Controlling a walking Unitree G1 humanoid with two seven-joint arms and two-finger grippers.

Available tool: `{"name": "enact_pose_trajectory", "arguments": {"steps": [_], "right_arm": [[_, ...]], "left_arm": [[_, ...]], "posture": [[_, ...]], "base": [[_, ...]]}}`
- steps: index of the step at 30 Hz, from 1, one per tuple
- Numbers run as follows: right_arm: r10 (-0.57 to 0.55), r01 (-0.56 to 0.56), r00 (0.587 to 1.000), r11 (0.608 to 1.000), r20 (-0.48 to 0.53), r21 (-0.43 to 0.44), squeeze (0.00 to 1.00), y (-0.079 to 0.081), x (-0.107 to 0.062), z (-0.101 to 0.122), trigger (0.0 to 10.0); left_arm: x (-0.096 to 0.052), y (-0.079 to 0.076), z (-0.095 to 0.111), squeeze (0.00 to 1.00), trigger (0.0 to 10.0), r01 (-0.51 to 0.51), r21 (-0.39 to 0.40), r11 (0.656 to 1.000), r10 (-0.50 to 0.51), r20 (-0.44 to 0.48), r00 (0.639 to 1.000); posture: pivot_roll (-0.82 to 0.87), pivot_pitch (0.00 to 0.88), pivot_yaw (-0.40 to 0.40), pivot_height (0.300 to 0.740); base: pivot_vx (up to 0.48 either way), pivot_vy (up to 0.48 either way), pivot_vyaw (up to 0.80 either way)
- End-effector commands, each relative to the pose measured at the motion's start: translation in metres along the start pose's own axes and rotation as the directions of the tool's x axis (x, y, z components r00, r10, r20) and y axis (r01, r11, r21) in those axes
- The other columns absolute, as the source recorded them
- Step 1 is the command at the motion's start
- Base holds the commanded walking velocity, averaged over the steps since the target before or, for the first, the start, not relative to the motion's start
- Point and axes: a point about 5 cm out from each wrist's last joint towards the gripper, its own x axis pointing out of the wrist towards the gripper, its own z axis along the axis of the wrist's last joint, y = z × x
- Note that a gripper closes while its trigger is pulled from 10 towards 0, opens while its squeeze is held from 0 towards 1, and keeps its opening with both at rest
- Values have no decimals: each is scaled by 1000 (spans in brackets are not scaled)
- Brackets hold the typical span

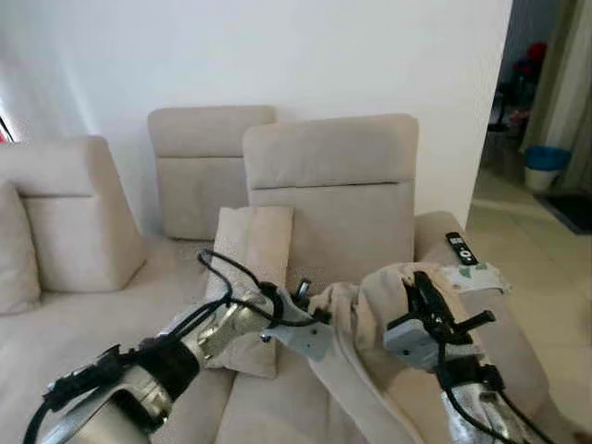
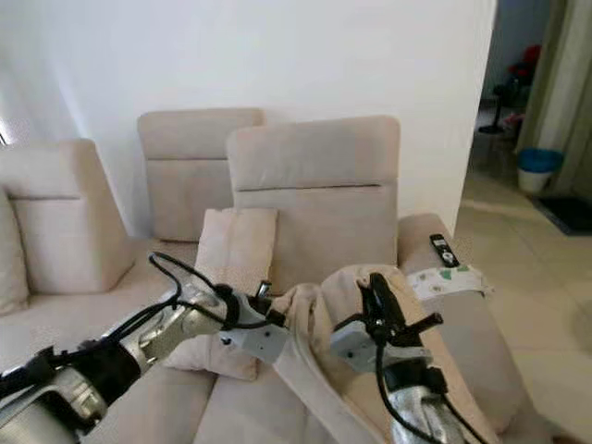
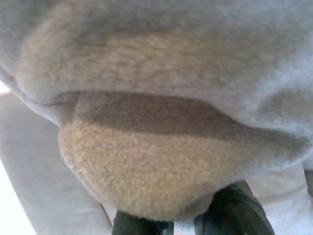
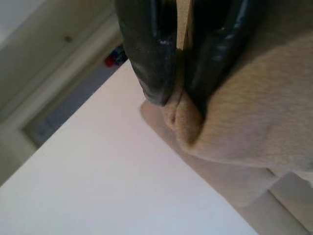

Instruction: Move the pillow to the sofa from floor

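Beige fleece, the pillow (image 1: 361,319) hangs above the sofa (image 1: 92,314) seat, pinched on one side by the left gripper (image 3: 190,226) and on the other by the right gripper (image 4: 178,93), each clamped on its fabric. Behind it a second cushion (image 1: 254,245) leans on the backrest, and a remote (image 1: 461,248) lies on the armrest.

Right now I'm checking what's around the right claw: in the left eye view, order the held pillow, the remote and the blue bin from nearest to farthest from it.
1. Held pillow: pinched in the right claw itself, above the sofa seat.
2. Remote: on the sofa's right armrest, beyond the claw and to its right.
3. Blue bin: far right, on the floor through the doorway.
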Motion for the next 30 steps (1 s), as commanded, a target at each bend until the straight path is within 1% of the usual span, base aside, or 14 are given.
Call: {"name": "enact_pose_trajectory", "arguments": {"steps": [1,3,6,7,10,12,17,19,21,22,24,25,27,30], "right_arm": [[20,-20,1000,999,3,39,0,3,2,4,10000],[6,-4,1000,998,-23,63,0,0,4,1,10000],[-48,58,995,991,-82,124,0,-13,12,-5,10000],[-55,69,993,988,-100,136,0,-15,13,-8,10000],[-61,79,991,986,-120,148,0,-16,13,-10,10000],[-79,113,980,976,-181,186,0,-18,12,-19,10000],[-97,138,972,973,-215,184,0,-23,13,-25,10000],[-102,164,951,967,-292,197,0,-28,15,-37,10000],[-93,182,929,957,-357,226,0,-29,15,-47,10000],[-93,182,929,957,-357,226,0,-29,15,-47,10000],[-88,202,913,946,-398,254,0,-30,14,-53,10000],[-88,202,913,946,-398,254,0,-30,14,-53,10000],[-83,212,906,937,-416,276,0,-31,15,-53,10000],[-83,219,908,930,-410,296,0,-36,19,-48,10000]], "left_arm": [[0,25,12,0,10000,-122,21,992,121,36,992],[-1,30,8,0,10000,-153,14,988,153,7,988],[-7,56,-2,0,10000,-283,2,959,282,-65,957],[-8,61,-1,0,10000,-303,-1,953,302,-68,951],[-9,65,0,0,10000,-319,-6,948,318,-68,946],[-7,73,6,0,10000,-357,4,934,357,-61,932],[-7,81,8,0,10000,-397,-1,918,396,-75,915],[-7,91,7,0,10000,-440,-10,898,437,-103,894],[-3,92,8,0,10000,-429,-16,903,425,-104,899],[-3,92,8,0,10000,-429,-16,903,425,-104,899],[4,81,16,0,10000,-340,-9,940,339,-66,939],[4,81,16,0,10000,-340,-9,940,339,-66,939],[8,74,21,0,10000,-281,-1,960,281,-41,959],[8,74,23,0,10000,-254,-9,967,253,-33,967]], "posture": [[-42,0,115,740],[-43,0,116,740],[-40,0,116,740],[-40,0,116,740],[-40,0,117,740],[-40,0,122,740],[-44,0,127,740],[-51,0,138,740],[-51,0,138,740],[-51,0,138,740],[-53,0,142,740],[-53,0,142,740],[-54,0,145,740],[-55,0,145,740]], "base": [[0,0,0],[0,0,0],[0,0,0],[0,0,0],[0,0,0],[0,0,0],[0,0,0],[0,0,0],[0,0,0],[0,0,0],[0,0,0],[0,0,0],[0,0,0],[0,0,0]]}}
